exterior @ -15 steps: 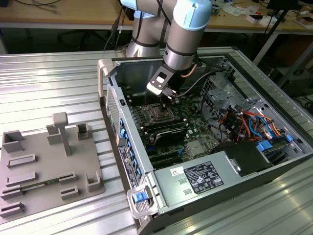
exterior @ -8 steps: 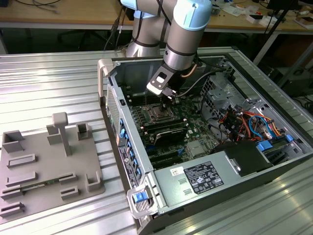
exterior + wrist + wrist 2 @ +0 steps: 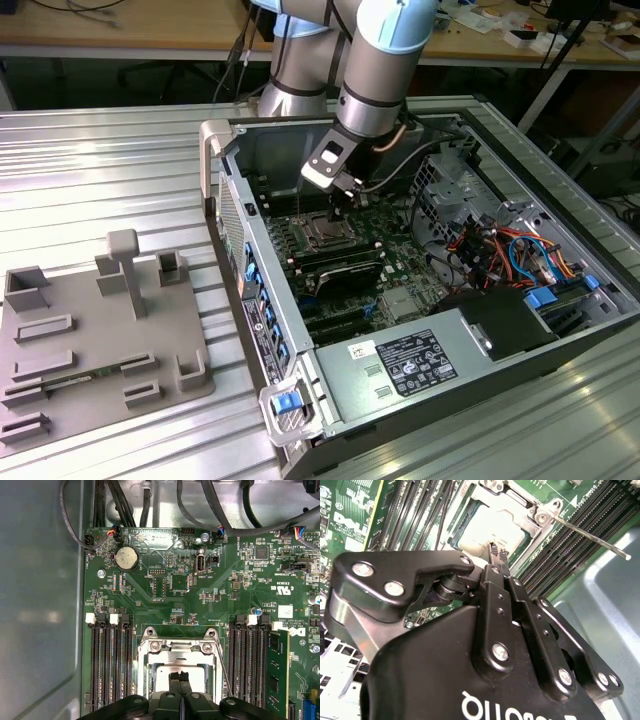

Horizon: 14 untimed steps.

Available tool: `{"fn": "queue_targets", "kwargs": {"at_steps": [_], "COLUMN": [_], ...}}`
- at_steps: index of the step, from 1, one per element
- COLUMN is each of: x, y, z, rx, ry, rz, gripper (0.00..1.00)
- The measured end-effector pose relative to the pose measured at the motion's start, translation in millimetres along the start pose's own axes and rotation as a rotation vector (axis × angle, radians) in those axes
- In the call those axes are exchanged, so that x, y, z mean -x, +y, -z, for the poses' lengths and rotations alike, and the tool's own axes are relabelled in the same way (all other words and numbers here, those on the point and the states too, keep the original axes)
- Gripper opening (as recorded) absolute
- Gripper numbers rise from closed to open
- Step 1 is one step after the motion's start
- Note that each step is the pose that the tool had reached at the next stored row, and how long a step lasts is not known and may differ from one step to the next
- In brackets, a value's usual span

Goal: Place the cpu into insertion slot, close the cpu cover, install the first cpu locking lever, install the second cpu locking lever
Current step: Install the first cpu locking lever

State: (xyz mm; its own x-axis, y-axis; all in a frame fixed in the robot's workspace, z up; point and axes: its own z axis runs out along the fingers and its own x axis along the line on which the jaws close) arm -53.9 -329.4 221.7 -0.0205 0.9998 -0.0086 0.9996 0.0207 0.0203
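Observation:
Inside the open computer case, my gripper point(image 3: 338, 203) hangs just above the insertion slot point(image 3: 325, 233) on the green board. Its black fingers point(image 3: 493, 575) are shut together with nothing between them. The tips point(image 3: 179, 676) point at the cpu point(image 3: 495, 527), whose silver-grey top lies flat in the slot. The shiny cpu cover point(image 3: 172, 649) lies down around it, so the chip point(image 3: 161, 674) shows through its window. One thin metal locking lever point(image 3: 590, 537) sticks out slanting over the memory slots; it runs along the socket's side point(image 3: 222, 665).
Long black memory slots point(image 3: 110, 665) flank the socket on both sides. Case walls point(image 3: 225, 190), cable bundles point(image 3: 500, 250) and a power supply point(image 3: 400, 360) hem in the board. A grey fixture plate point(image 3: 90, 340) lies on the table at the exterior view's left.

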Motion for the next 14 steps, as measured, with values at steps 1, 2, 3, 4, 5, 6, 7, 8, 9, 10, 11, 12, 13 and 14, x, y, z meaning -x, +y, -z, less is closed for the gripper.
{"fn": "queue_targets", "kwargs": {"at_steps": [1,2,3,4,5,6,7,8,9,10,11,12,13,14], "x": [0.0,0.0,0.0,0.0,0.0,0.0,0.0,0.0,0.0,0.0,0.0,0.0,0.0,0.0], "y": [0.0,0.1,0.1,0.1,0.0,0.1,0.1,0.1,0.1,0.1,0.1,0.1,0.1,0.1], "z": [1.0,1.5,1.7,1.8,1.9,1.9,1.9,1.9,2.0,2.0,2.0,2.0,2.0,2.1], "rx": [0.0,0.0,0.0001,0.0001,0.0,0.0,0.0,0.0001,0.0,0.0,0.0,0.0,0.0,0.0], "ry": [0.0,0.0,0.0002,0.0002,0.0001,0.0,0.0,0.0,0.0,0.0,0.0,0.0,0.0001,0.0], "rz": [0.0,0.0,0.0,0.0,0.0,0.0,0.0,0.0,0.0,0.0,0.0,0.0,0.0,0.0], "gripper": [0.11,0.11,0.11,0.11,0.11,0.11,0.11,0.11,0.11,0.11,0.11,0.11,0.11,0.11]}}
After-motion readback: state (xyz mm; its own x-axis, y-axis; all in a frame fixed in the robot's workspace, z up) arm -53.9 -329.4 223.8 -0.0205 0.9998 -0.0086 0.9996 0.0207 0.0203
